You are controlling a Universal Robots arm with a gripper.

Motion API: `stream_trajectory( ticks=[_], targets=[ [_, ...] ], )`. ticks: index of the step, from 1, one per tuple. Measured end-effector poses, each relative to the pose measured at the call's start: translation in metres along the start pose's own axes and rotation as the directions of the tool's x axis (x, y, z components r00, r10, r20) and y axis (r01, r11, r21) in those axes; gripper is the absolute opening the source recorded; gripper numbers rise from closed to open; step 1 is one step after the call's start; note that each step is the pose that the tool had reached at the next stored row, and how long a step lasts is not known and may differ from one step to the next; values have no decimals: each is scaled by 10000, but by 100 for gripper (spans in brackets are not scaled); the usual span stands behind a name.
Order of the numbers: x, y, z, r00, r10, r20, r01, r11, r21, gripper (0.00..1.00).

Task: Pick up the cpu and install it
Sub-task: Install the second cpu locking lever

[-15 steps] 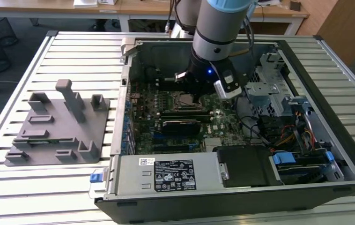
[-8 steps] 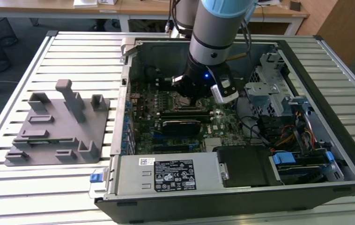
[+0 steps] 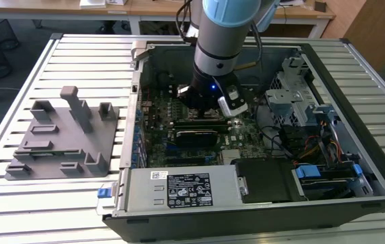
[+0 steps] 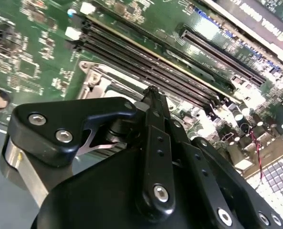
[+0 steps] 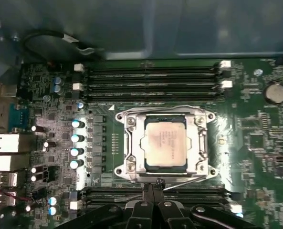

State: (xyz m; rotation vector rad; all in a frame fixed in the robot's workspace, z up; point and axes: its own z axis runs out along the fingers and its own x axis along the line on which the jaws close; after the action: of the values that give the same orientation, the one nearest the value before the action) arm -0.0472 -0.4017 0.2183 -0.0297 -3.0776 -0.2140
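Note:
The cpu is a silvery square chip lying flat inside the motherboard socket, framed by the socket's metal bracket. In the first wrist view my gripper is just beyond one edge of the socket, over the neighbouring memory slots, apart from the chip. Its black fingers are pressed together with nothing between them. In the second wrist view the gripper hovers beside the socket's metal frame. In the exterior view the gripper reaches down into the open computer case.
Rows of black memory slots run along both sides of the socket. Upright capacitors stand beside it. The case holds a drive cage and cables at the exterior view's right. A grey fixture block sits on the slatted table at the exterior view's left.

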Motion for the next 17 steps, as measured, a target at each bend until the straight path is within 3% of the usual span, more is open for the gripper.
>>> stream_trajectory(
  ticks=[5,10,13,17],
  targets=[
    [0,-10,72,9999,-114,-4,114,9999,-29,11],
    [11,-61,72,9998,-219,15,219,9997,-84,11],
    [30,-82,70,9996,-265,33,265,9995,-193,11],
    [55,-86,72,9993,-363,37,364,9985,-416,11]
  ],
)
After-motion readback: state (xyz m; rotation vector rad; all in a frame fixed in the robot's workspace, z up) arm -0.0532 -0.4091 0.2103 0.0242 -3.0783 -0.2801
